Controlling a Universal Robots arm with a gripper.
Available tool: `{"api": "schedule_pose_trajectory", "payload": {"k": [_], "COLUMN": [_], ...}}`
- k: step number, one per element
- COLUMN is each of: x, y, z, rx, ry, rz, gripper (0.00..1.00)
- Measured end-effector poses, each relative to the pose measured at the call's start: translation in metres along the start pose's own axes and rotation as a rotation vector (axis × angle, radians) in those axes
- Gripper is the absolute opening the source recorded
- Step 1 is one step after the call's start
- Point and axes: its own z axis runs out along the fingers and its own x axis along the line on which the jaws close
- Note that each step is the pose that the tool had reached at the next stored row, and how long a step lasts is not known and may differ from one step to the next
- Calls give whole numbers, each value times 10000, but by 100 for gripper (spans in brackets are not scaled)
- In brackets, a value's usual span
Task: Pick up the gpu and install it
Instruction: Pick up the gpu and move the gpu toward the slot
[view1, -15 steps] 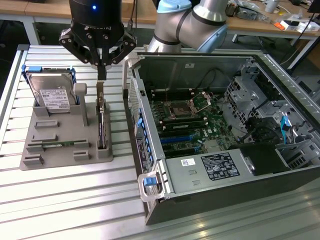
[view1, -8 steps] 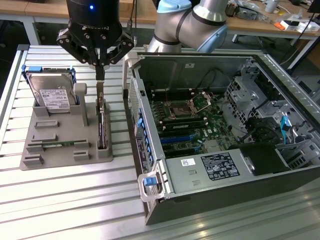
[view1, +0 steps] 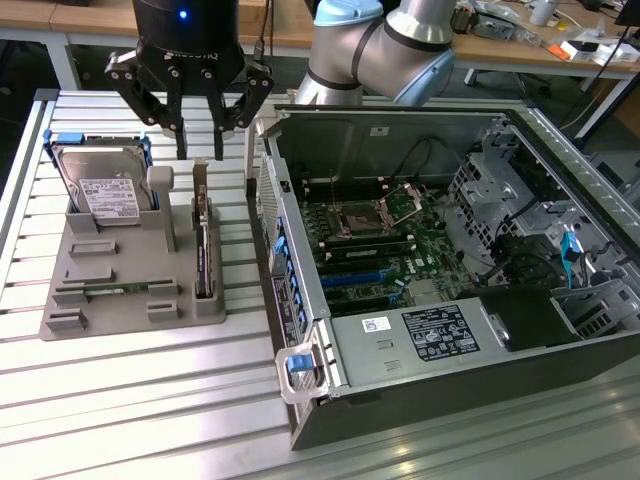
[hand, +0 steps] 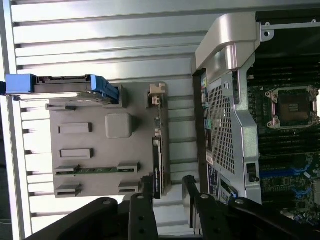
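The gripper (view1: 200, 150) hovers open and empty over the gpu (view1: 203, 255) (nine o'clock of the case (view1: 300, 290), exterior view), stood edge-up for straddling.

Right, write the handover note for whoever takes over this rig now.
Claw: open and empty. It hangs above the gpu, clear of it, with a finger to either side of the card's line in the wrist view.
gpu: stands on edge in its slot of the grey holder, to the exterior view's left of the open computer case.
Done: nothing that shows; the card is not lifted.
Left: the grasp, the lift and the install in the case.
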Motion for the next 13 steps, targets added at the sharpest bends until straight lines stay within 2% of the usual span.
{"api": "schedule_pose_trajectory", "payload": {"k": [1, 13], "x": [0, 4], "y": [0, -5], "z": [0, 101], "rx": [-1, 0], "ry": [0, 0], "rz": [0, 0], "gripper": [42, 42]}}
